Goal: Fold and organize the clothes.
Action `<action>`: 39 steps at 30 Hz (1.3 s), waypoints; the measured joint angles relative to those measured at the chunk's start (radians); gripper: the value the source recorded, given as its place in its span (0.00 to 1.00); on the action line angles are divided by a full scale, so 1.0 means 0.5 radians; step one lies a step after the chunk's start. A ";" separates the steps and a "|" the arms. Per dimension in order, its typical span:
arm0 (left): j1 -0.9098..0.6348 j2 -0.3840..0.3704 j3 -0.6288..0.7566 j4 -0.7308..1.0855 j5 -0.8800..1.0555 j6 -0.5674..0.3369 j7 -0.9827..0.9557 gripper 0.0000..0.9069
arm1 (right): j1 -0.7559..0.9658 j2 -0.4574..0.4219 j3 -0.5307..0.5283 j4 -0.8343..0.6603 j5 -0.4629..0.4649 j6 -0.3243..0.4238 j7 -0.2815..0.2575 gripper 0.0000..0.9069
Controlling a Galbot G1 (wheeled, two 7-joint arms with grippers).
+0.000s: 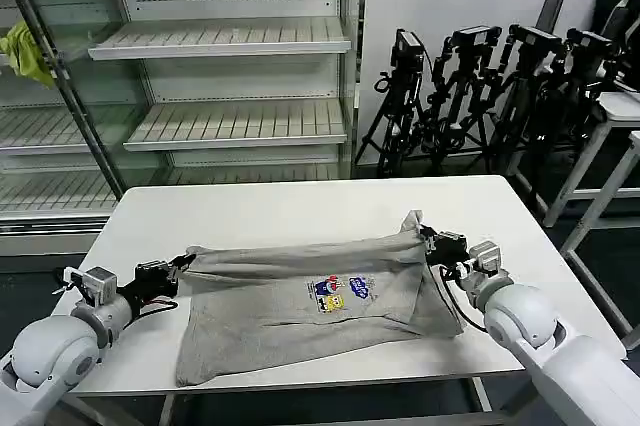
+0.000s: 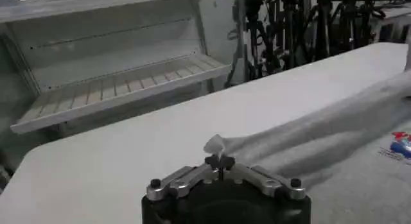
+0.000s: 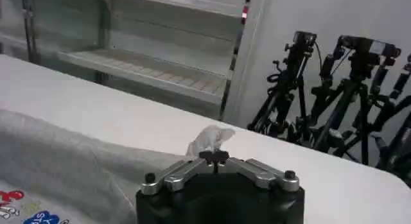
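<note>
A light grey short-sleeved shirt (image 1: 300,301) with a small multicoloured cartoon chest print (image 1: 338,292) lies on the white table (image 1: 280,211), its far edge lifted and stretched between my two grippers. My left gripper (image 1: 180,268) is shut on the shirt's left corner; a tuft of grey cloth (image 2: 215,146) sticks out past the left gripper (image 2: 219,160). My right gripper (image 1: 428,239) is shut on the right corner, which is bunched up (image 3: 209,140) just beyond the right gripper (image 3: 214,157). The near part of the shirt rests flat on the table.
Bare metal shelves (image 1: 225,36) stand behind the table, with a yellow-green cloth (image 1: 28,51) hanging at the far left. Several black tripods with cameras (image 1: 480,96) stand at the back right. Another white table (image 1: 620,111) sits at the right edge.
</note>
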 measured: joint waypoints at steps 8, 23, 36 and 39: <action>0.027 -0.005 0.053 -0.002 0.020 -0.003 -0.002 0.04 | 0.000 -0.020 -0.003 -0.012 -0.015 0.019 -0.027 0.00; 0.069 -0.009 0.095 0.003 0.042 -0.006 -0.002 0.06 | -0.097 -0.080 0.014 0.016 -0.085 -0.001 -0.085 0.00; 0.130 -0.009 0.054 -0.039 0.045 -0.008 -0.004 0.06 | -0.137 -0.112 -0.012 0.042 -0.141 -0.036 -0.112 0.00; 0.144 -0.010 0.042 -0.055 0.045 -0.009 -0.005 0.06 | -0.153 -0.122 -0.003 0.048 -0.156 -0.039 -0.121 0.00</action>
